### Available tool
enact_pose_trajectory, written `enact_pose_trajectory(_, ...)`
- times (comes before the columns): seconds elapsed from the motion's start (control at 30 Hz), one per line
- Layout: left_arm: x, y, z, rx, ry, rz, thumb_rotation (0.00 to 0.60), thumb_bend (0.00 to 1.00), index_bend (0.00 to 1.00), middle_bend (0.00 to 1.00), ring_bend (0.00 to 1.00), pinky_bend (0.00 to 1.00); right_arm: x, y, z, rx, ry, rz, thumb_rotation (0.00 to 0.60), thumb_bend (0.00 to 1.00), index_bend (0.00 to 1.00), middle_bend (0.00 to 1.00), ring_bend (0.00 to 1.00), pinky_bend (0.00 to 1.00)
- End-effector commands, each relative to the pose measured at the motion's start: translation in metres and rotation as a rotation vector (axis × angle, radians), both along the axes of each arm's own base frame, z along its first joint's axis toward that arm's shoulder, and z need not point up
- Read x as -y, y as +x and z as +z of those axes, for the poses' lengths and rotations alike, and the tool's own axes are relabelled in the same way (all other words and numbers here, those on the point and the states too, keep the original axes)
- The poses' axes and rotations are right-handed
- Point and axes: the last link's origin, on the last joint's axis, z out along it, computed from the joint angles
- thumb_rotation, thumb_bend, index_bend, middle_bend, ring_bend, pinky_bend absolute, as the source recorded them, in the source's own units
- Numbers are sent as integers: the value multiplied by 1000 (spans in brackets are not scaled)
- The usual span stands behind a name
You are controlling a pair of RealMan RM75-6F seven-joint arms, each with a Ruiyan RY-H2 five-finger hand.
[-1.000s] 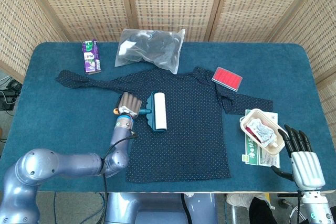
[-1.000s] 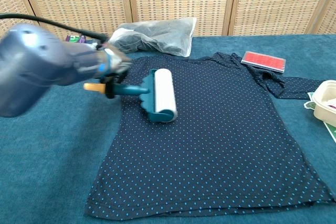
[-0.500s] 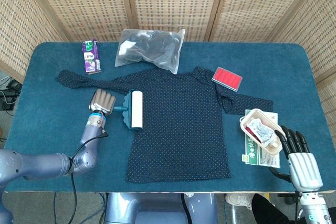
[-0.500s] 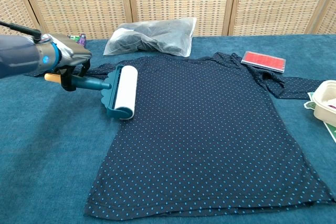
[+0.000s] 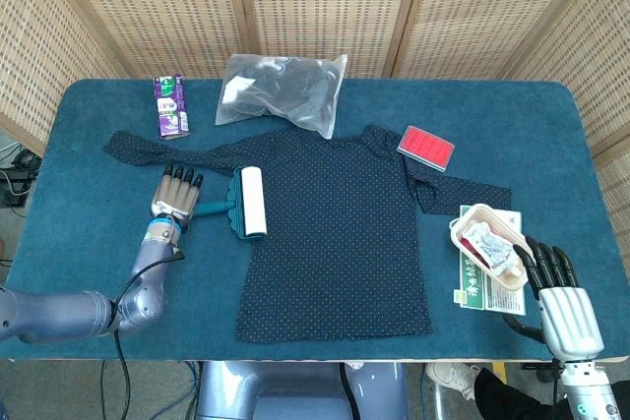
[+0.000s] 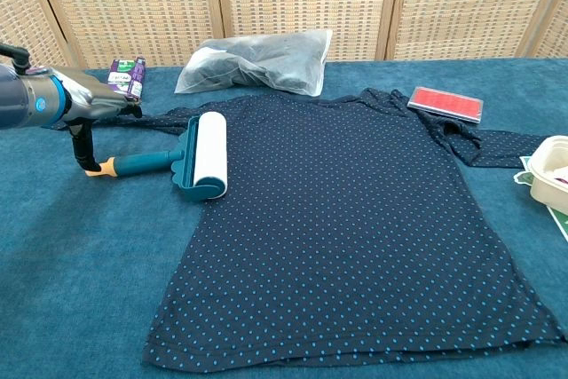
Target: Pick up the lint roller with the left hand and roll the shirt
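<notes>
The left hand [image 5: 173, 196] has let go of the roller [image 5: 239, 205]. Half a second ago it was wrapped round the handle, drawing the drum back toward the shirt's edge; now its fingers are straightened and spread above the handle's end. In the chest view the thumb hangs down beside the orange tip, and I cannot tell whether it touches.

The roller now lies flat, its white drum resting on the left edge of the shirt [image 5: 340, 233], just under the sleeve, with the teal handle stretching out over the bare table [image 5: 89, 243] toward the hand. A second ago the drum was further in on the chest of the shirt, so it has travelled back across the cloth and been set down at the left edge.

To my eye that reads as the rolling stroke finished and the tool released, or a regrip about to happen; only the left part of the shirt seems covered.

The right hand [image 5: 566, 297] waits at the table's near right edge, fingers extended and apart, holding nothing.
</notes>
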Motion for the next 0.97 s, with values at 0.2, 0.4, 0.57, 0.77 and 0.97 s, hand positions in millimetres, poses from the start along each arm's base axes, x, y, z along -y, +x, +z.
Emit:
enact_pose_trajectory(0.2, 46, -7, 29, 353, 156, -177, 600, 265, 0, 0, 0, 0, 3, -4, 2, 2, -10, -10, 600, 141, 0, 0, 0, 0)
enact_pose_trajectory(0.4, 97, -28, 42, 498, 264, -344, 600, 266, 0, 0, 0, 0, 4, -5, 3, 0, -19, -9, 600, 140, 0, 0, 0, 0)
enact_pose_trajectory(0.57, 156, -62, 52, 615, 312, -333, 600, 263, 0, 0, 0, 0, 0, 2, 4, -2, -22, 19, 600, 141, 0, 0, 0, 0)
enact_pose_trajectory(0.77, 191, -83, 63, 604, 330, -305, 600, 258, 0, 0, 0, 0, -2, 4, 5, -6, -25, 23, 600, 140, 0, 0, 0, 0)
enact_pose_trajectory(0.97, 211, -98, 74, 582, 345, -272, 600, 258, 0, 0, 0, 0, -3, 6, 9, -6, -36, 26, 600, 139, 0, 0, 0, 0)
